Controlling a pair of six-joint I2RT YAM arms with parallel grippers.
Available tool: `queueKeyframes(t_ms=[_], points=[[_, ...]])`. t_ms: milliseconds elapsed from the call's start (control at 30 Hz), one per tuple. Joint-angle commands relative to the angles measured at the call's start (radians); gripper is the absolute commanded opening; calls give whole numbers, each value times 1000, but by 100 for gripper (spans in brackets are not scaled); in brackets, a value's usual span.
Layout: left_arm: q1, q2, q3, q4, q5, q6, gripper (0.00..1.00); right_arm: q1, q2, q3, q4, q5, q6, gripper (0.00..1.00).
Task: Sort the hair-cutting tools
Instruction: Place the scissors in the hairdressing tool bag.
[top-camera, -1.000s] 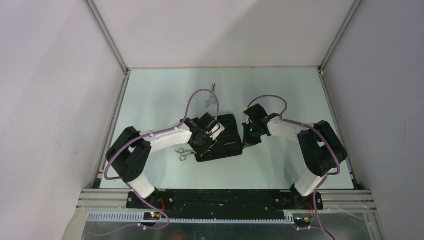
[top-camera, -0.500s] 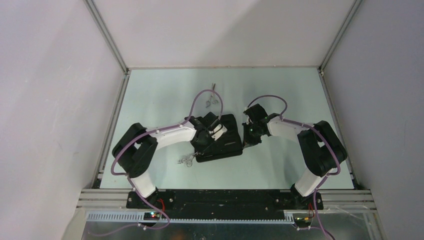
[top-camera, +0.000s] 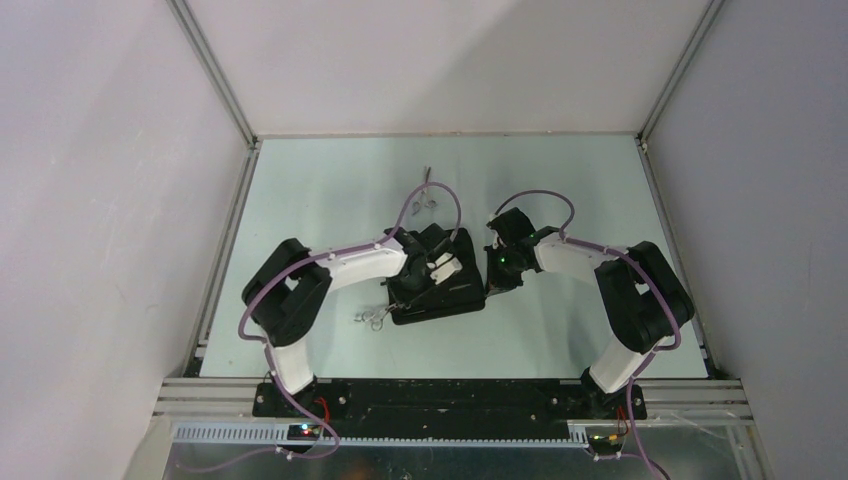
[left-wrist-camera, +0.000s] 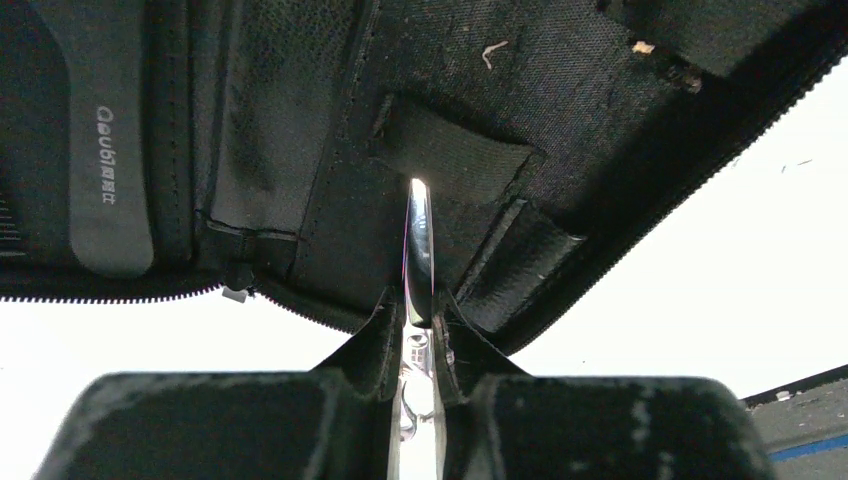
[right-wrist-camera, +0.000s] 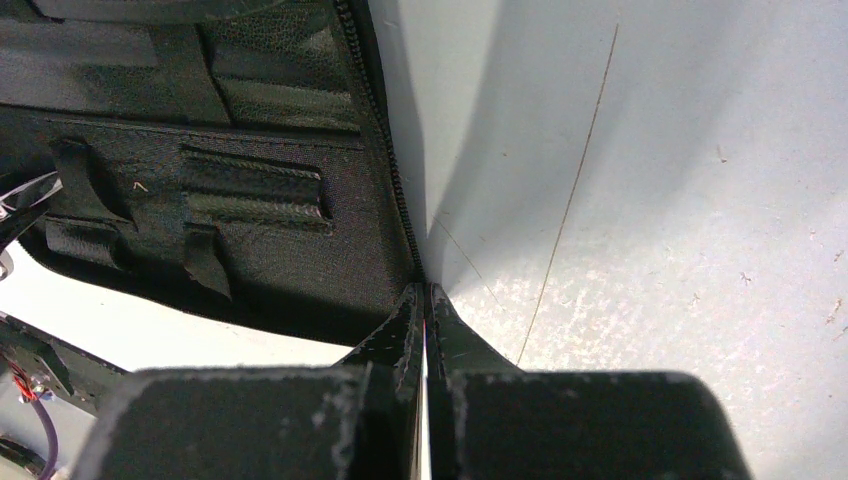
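I look down on a pale mint-grey worktop (top-camera: 320, 190) boxed in on three sides by plain matte walls: a back wall (top-camera: 440, 60), a left wall (top-camera: 90, 220) and a right wall (top-camera: 775, 220), all off-white with a faint lilac cast. Aluminium struts (top-camera: 213, 72) rise at the rear corners, and an aluminium rail (top-camera: 226, 255) edges the worktop's left side. The light is soft, with a diagonal shadow on the back wall. Up close, the worktop shows fine scratches (right-wrist-camera: 572, 190) and specks.

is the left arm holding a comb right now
No, the left arm has its jaws shut on silver scissors, the tip pointing at a strap of the black case.
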Motion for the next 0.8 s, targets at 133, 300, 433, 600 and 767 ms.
queueKeyframes(t_ms=[133, 300, 433, 600, 767], points=[[-59, 74, 130, 19, 56, 42, 1, 2, 8, -25, -18, 41, -33, 0], [-80, 118, 210, -1, 59, 64, 3, 6, 10, -25, -13, 32, -31, 0], [-88, 144, 243, 4, 47, 86, 10, 12, 12, -26, -5, 23, -28, 0], [-88, 135, 265, 9, -19, 78, 40, 17, 18, -24, 1, 18, -24, 0], [-87, 10, 209, 9, -80, 13, 61, 19, 17, -24, 1, 18, -24, 0]])
